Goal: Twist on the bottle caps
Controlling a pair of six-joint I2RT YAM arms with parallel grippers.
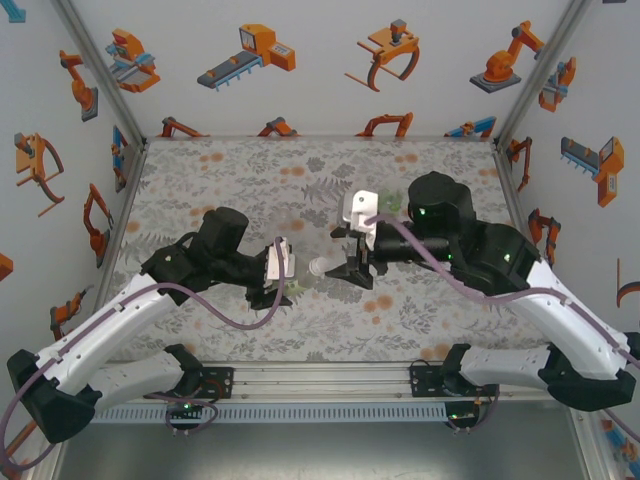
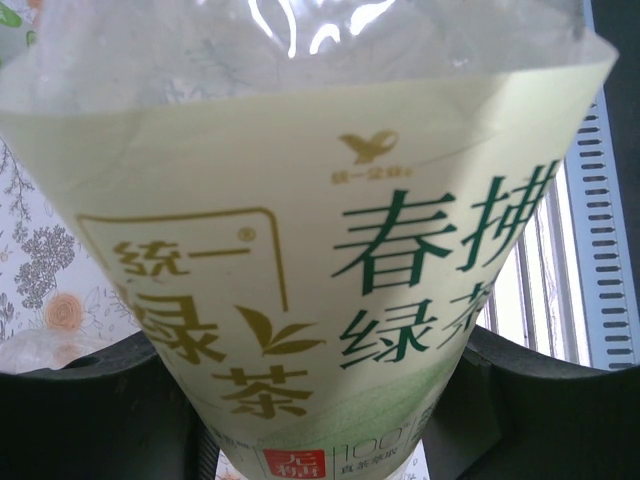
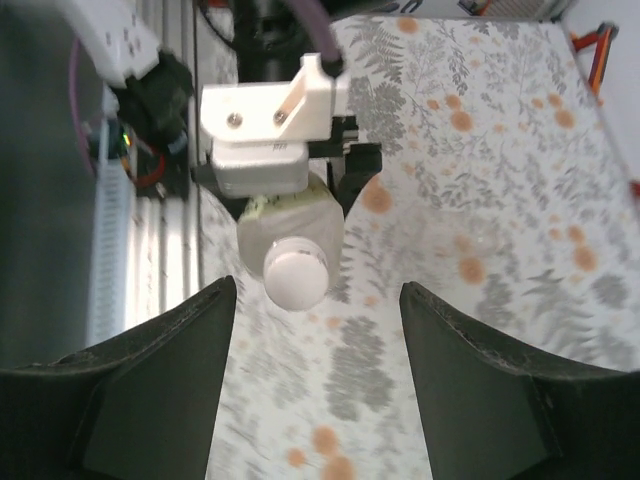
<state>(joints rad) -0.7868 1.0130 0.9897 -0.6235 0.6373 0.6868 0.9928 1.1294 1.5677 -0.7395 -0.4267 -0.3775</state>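
While the left gripper [image 1: 282, 280] clamps the bottle [image 2: 300, 250], its white cap [image 3: 296, 277] sits on. The right gripper [image 3: 318, 312] gapes just off that cap; tightness unclear.

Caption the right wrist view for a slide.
Open right gripper facing the white cap on the bottle that the left gripper holds.

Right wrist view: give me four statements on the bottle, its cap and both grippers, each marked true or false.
1. The left gripper is shut on the green tea bottle. True.
2. The right gripper clamps the white cap. False: its jaws stand open, clear of the cap.
3. The white cap sits on the bottle's mouth. True.
4. The bottle stands upright on the floral mat. False: it is held sideways above it, cap toward the right gripper.
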